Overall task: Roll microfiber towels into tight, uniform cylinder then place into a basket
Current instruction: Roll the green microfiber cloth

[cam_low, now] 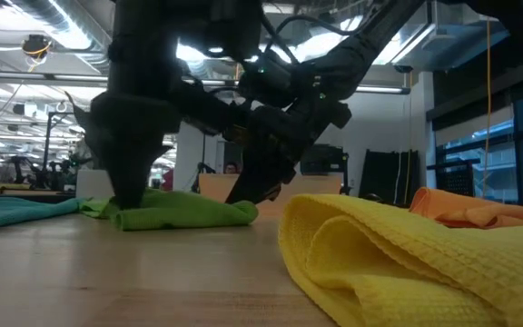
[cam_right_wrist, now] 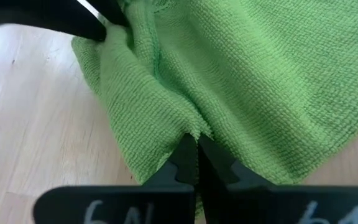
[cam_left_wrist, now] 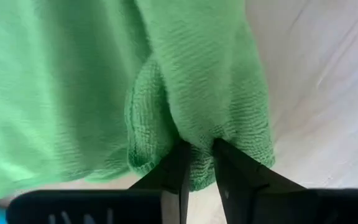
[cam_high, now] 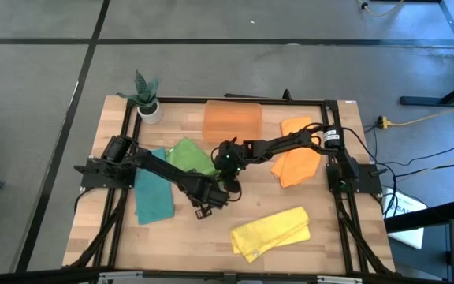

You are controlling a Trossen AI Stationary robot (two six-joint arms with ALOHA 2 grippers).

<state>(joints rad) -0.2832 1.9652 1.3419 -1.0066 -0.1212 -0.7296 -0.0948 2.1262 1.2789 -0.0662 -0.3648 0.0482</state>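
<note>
Near the worktop's centre: green towel (cam_high: 191, 155) still being worked, nothing rolled.
Right gripper (cam_right_wrist: 196, 144) is clamped on its edge; left gripper (cam_left_wrist: 197, 149) pinches a fold, fingers slightly parted. Basket (cam_high: 232, 121) at the far edge holds nothing; teal, yellow and orange towels lie unrolled.

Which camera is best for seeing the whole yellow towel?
The high view: the yellow towel lies fully visible near the table's front edge, loosely folded. The low view shows only its near folded end, cut off by the picture's edge. Neither wrist view shows it.
</note>
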